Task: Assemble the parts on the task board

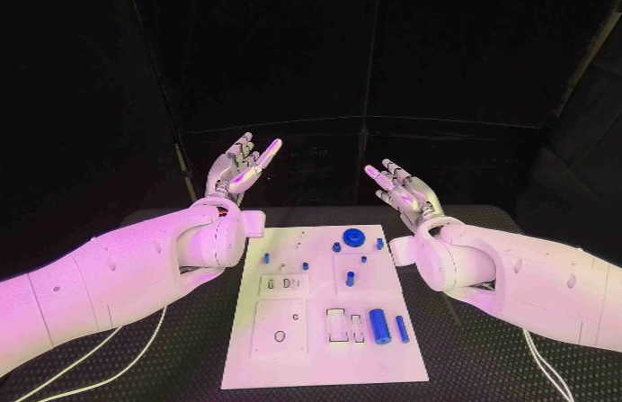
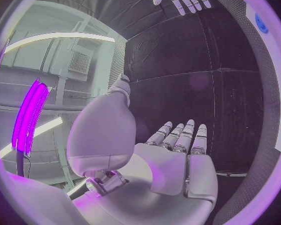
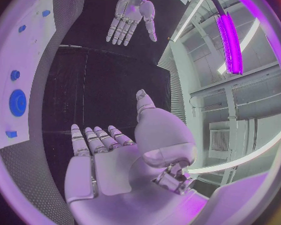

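Board: the white task board [image 1: 324, 330] lies flat in the middle of the black table [image 1: 493, 366], its long side running away from the robot, between the two arms.
Parts: small blue pieces sit scattered over the board. A round blue knob [image 1: 352, 236] is near the far edge, a thick blue cylinder [image 1: 378, 326] lies near the right edge at the near end, with a thinner blue pin [image 1: 401, 328] just beside it. Several tiny blue pegs [image 1: 349, 278] dot the middle.
Cut-outs: the near left part of the board carries pale rectangular recesses [image 1: 280, 322].
Left hand: the left hand [image 1: 241, 166] is raised beyond the far left corner of the board, palm facing inward, fingers spread and straight, holding nothing. Its wrist camera shows the same flat, released palm [image 2: 172, 165].
Right hand: the right hand [image 1: 404, 189] is lifted past the far right corner, also palm facing inward, fingers apart and grasping nothing [image 3: 109, 160].
Cables: white cables [image 1: 129, 343] trail over the table under the left arm.
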